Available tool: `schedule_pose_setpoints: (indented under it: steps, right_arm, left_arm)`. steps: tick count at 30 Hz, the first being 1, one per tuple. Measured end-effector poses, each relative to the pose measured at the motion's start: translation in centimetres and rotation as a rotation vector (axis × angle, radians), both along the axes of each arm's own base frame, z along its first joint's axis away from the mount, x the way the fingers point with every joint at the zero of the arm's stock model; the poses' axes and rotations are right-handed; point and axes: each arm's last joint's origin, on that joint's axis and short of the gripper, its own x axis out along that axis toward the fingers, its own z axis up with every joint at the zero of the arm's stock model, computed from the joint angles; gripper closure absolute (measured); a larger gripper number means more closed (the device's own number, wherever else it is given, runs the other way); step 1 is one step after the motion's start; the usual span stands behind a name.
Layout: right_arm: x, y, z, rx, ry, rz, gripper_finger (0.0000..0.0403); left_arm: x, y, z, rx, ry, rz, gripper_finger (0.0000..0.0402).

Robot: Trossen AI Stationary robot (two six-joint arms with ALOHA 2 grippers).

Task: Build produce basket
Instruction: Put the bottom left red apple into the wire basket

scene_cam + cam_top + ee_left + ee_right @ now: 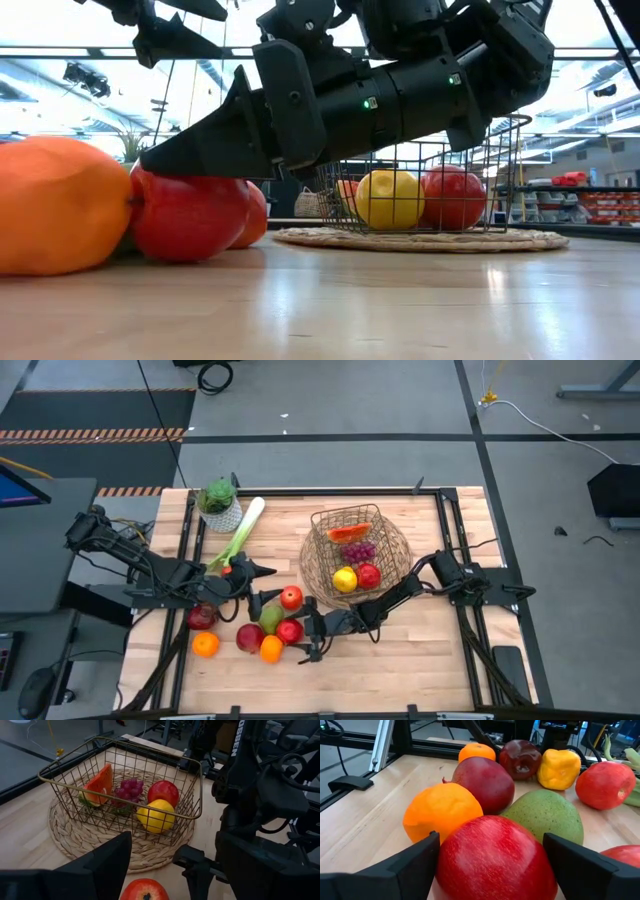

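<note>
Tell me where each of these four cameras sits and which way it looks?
High view: overhead, straight down on the table, both arms and the basket.
Low view: at tabletop height, level across; the right gripper reaches over a red apple.
Left wrist view: on the left arm, facing the basket past its own dark fingers.
Right wrist view: on the right arm, its fingers straddling the red apple.
Both wrist views share neither target.

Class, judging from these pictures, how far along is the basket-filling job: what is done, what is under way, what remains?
Done: the basket holds grapes, a yellow fruit and a red apple.
Under way: the right claw is open around another red apple.
Left: oranges, mango, leek on the table. The left claw waits nearby.
</note>
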Motion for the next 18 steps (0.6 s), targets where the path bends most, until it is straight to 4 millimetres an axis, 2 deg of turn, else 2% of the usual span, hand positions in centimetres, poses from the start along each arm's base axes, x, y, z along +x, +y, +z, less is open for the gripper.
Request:
schedule_pose_setpoints:
  steps: [6,9,14,18]
  right_arm:
    - [-0.2,0.7,0.3,-0.03,-0.041,0.014,0.0074]
    - [-0.4,1.3,1.4,-0.085,-0.073,-0.003,0.0073]
    - [-1.3,2.6,5.1,-0.145,-0.147,-0.005,0.0072]
    - [-2.6,3.2,8.0,-0.231,-0.087,-0.035,0.0071]
  left_arm:
    - [0.0,0.0,0.0,0.0,0.0,0.0,0.0108]
    - [0.0,0.0,0.0,0.0,0.0,0.0,0.0108]
    - [0.0,0.0,0.0,0.0,0.0,0.0,0.0108]
    - [0.1,0.0,0.2,0.005,-0.023,0.018,0.0108]
